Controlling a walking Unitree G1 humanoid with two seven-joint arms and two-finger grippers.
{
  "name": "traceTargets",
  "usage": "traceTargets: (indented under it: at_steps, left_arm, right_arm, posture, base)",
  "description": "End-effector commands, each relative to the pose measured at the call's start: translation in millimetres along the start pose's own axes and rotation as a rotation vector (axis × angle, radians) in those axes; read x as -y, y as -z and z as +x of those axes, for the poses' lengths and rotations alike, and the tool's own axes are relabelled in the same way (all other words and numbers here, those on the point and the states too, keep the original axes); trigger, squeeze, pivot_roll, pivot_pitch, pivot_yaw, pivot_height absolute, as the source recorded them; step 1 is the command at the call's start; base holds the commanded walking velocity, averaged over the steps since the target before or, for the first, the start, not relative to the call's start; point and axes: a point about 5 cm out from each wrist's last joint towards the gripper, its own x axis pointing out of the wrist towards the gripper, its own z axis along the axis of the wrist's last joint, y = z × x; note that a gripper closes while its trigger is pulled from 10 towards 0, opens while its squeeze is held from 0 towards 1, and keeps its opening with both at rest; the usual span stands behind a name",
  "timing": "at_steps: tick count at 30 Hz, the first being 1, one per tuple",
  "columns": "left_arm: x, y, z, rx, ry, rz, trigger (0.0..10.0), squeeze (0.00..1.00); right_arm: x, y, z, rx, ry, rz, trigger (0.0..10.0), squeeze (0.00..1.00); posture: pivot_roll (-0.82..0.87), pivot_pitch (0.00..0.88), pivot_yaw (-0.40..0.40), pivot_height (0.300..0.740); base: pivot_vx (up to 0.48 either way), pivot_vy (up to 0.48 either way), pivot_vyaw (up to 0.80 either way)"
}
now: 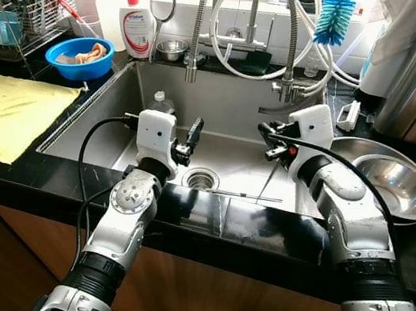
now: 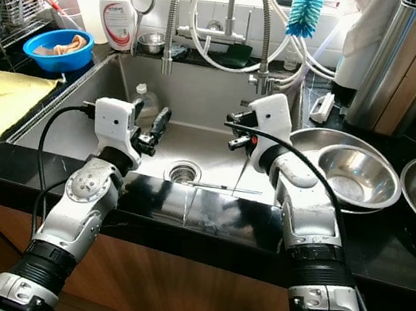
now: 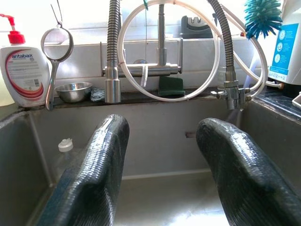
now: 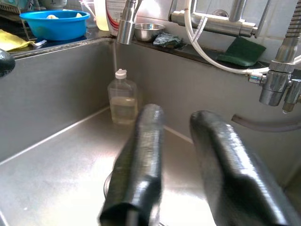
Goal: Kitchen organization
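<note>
Both arms are reaching over the front edge of the steel sink point(image 1: 102, 117), and each gripper is hanging above the basin with nothing between its fingers. The left gripper point(image 1: 191, 141) is hovering to the left of the drain point(image 1: 202, 178), its two black fingers point(image 3: 94, 179) spread wide, as the left wrist view is showing clearly. The right gripper point(image 1: 269, 140) is sitting a little farther back and toward the right wall of the sink, its fingers point(image 4: 141, 155) parted by a moderate gap and blurred in the right wrist view. A small clear bottle point(image 4: 123, 98) with a white cap is standing upright in the far left corner of the basin, beyond the left gripper and well apart from both. Straight ahead of the grippers, the coiled spring faucet point(image 1: 198, 33) is rising from the back ledge, where a small steel bowl point(image 3: 73, 92) and a green sponge point(image 3: 170, 86) are resting. To the right of the right gripper, steel mixing bowls point(image 1: 396, 185) are sitting on the black counter; to the left of the left gripper, a yellow cloth point(image 1: 6, 113) is lying flat, with a blue bowl point(image 1: 78, 57) and a soap dispenser point(image 1: 138, 26) behind it.
</note>
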Motion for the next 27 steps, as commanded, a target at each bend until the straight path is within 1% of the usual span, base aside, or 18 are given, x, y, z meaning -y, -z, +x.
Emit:
traceTargets:
  at_steps: [1,2,3,5,8,9,10,11,14,15,16,17,18,20,23,25,26,27]
  left_arm:
    - [-4.2,-2,-0.5,0.007,-0.007,0.009,10.0,0.0]
    - [-4.3,-2,-0.3,0.007,-0.007,0.009,10.0,0.0]
    - [-4.3,-2,-0.1,0.007,-0.007,0.01,10.0,0.0]
    - [-4.3,-2,0.0,0.008,-0.008,0.01,10.0,0.0]
    - [-3.5,-2,0.8,0.006,-0.006,0.008,10.0,0.0]
    - [-3.2,-2,1.1,0.005,-0.006,0.006,10.0,0.0]
    - [-3.2,-2,1.1,0.005,-0.006,0.006,10.0,0.0]
    - [-3.1,-2,1.3,0.005,-0.005,0.006,10.0,0.0]
    - [-3.0,-1,1.1,0.004,-0.005,0.005,10.0,0.0]
    - [-3.0,-1,1.0,0.004,-0.005,0.004,10.0,0.0]
    - [-2.8,-1,1.3,0.003,-0.005,0.004,10.0,0.0]
    - [-2.6,-1,1.5,0.002,-0.005,0.004,10.0,0.0]
    - [-2.4,-1,1.6,0.001,-0.004,0.003,10.0,0.0]
    - [-2.3,-1,1.7,0.001,-0.004,0.002,10.0,0.0]
    - [-2.2,0,2.3,0.0,-0.003,0.002,10.0,0.0]
    - [-2.9,0,2.7,-0.001,-0.003,0.003,10.0,0.0]
    - [-2.9,0,2.7,-0.001,-0.003,0.003,10.0,0.0]
    - [-3.7,0,2.9,-0.001,-0.004,0.004,10.0,0.0]
  right_arm:
    - [-3.4,-4,0.0,0.014,-0.003,-0.028,10.0,1.0]
    - [-3.1,-4,-0.1,0.014,0.0,-0.04,10.0,0.93]
    - [-2.6,-6,-0.8,0.015,0.003,-0.067,10.0,0.0]
    - [-0.3,-12,-2.4,0.024,0.021,-0.103,10.0,0.0]
    - [10.5,-34,-8.9,0.053,0.088,-0.19,10.0,0.0]
    - [16.1,-47,-13.8,0.068,0.126,-0.262,10.0,0.0]
    - [16.1,-47,-13.8,0.068,0.126,-0.262,10.0,0.0]
    - [20.9,-58,-19.0,0.079,0.155,-0.293,10.0,0.0]
    - [25.5,-65,-24.1,0.07,0.183,-0.311,10.0,0.0]
    - [27.8,-67,-26.6,0.051,0.196,-0.339,10.0,0.0]
    - [31.1,-69,-30.4,0.027,0.213,-0.392,10.0,0.0]
    - [33.6,-71,-33.6,0.009,0.226,-0.426,10.0,0.0]
    - [35.5,-72,-36.2,-0.001,0.232,-0.441,10.0,0.0]
    - [37.2,-73,-39.4,-0.003,0.235,-0.435,10.0,0.0]
    - [48.2,-70,-49.1,-0.031,0.286,-0.345,10.0,0.0]
    - [56.6,-63,-55.9,-0.104,0.329,-0.334,10.0,0.0]
    - [56.6,-63,-55.9,-0.104,0.329,-0.334,10.0,0.0]
    - [59.4,-58,-59.3,-0.151,0.337,-0.348,10.0,0.0]
  posture:
    - [-0.19,0.0,0.11,0.74]
    - [-0.19,0.0,0.111,0.74]
    - [-0.19,0.0,0.111,0.74]
    - [-0.19,0.0,0.111,0.74]
    - [-0.2,0.0,0.111,0.74]
    - [-0.21,0.0,0.112,0.74]
    - [-0.21,0.0,0.112,0.74]
    - [-0.21,0.0,0.112,0.74]
    - [-0.21,0.0,0.112,0.74]
    - [-0.21,0.0,0.112,0.74]
    - [-0.22,0.0,0.111,0.74]
    - [-0.22,0.0,0.111,0.74]
    - [-0.22,0.0,0.111,0.74]
    - [-0.22,0.0,0.111,0.74]
    - [-0.23,0.0,0.11,0.74]
    - [-0.23,0.0,0.109,0.74]
    - [-0.23,0.0,0.109,0.74]
    - [-0.24,0.0,0.11,0.74]
  base:
    - [0.0,0.0,0.0]
    - [0.0,0.0,0.0]
    - [0.0,0.0,0.0]
    - [0.0,0.0,0.0]
    - [0.0,0.0,0.0]
    - [0.0,0.0,0.0]
    - [0.0,0.0,0.0]
    - [0.0,0.0,0.0]
    - [0.0,0.0,0.0]
    - [0.0,0.0,0.0]
    - [0.0,0.0,0.0]
    - [0.0,0.0,0.0]
    - [0.0,0.0,0.0]
    - [0.0,0.0,0.0]
    - [0.0,0.0,0.0]
    - [0.0,0.0,0.0]
    - [0.0,0.0,0.0]
    - [0.0,0.0,0.0]
